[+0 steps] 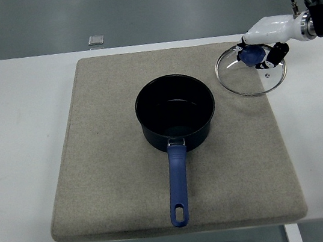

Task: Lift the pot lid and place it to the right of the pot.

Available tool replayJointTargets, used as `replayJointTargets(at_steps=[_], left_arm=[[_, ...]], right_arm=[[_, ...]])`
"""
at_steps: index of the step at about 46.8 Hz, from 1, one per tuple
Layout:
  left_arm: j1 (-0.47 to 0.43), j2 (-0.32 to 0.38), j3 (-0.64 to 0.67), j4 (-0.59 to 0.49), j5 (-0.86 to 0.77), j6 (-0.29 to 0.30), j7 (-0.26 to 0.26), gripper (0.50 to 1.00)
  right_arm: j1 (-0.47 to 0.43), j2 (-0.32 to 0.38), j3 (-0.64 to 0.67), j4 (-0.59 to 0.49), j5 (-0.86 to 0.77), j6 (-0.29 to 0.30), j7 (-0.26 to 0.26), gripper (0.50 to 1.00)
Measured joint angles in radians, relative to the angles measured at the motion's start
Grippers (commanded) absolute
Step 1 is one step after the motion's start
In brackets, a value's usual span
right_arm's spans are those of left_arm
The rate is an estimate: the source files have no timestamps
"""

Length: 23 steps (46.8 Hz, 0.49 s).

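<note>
Head view. The pot [175, 111], dark blue and uncovered, stood near the middle of a grey mat [119, 164] on the white surface [15, 118], its blue handle [177, 182] pointing toward the near edge. The lid [251, 70], a glass disc with a metal rim and a blue knob [252, 54], lay to the right of the pot and farther back, a small gap away from it. It sat at the mat's far right corner, with its right part overhanging the mat's edge above the bare surface. Whether the rim rested on the mat or was held just above it could not be told.

The right hand [258, 45], white-shelled with dark fingers [275, 53], came in from the right edge and sat directly over the lid. The fingers were closed around the knob, which showed between them: one small dark tip at the knob's left side, the others at its right. The glass extended below and to both sides of the fingers, untouched by them.

A small grey square object [96, 40] lay at the far edge of the surface, just behind the mat.
</note>
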Motion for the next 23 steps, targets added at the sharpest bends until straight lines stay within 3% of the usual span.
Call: replayJointTargets(at_steps=[23], left_arm=[[0.000, 0.000, 0.000, 0.000, 0.000, 0.000, 0.000, 1.000]], right_arm=[[-0.030, 0.015, -0.001, 0.000, 0.037, -0.001, 0.000, 0.500]])
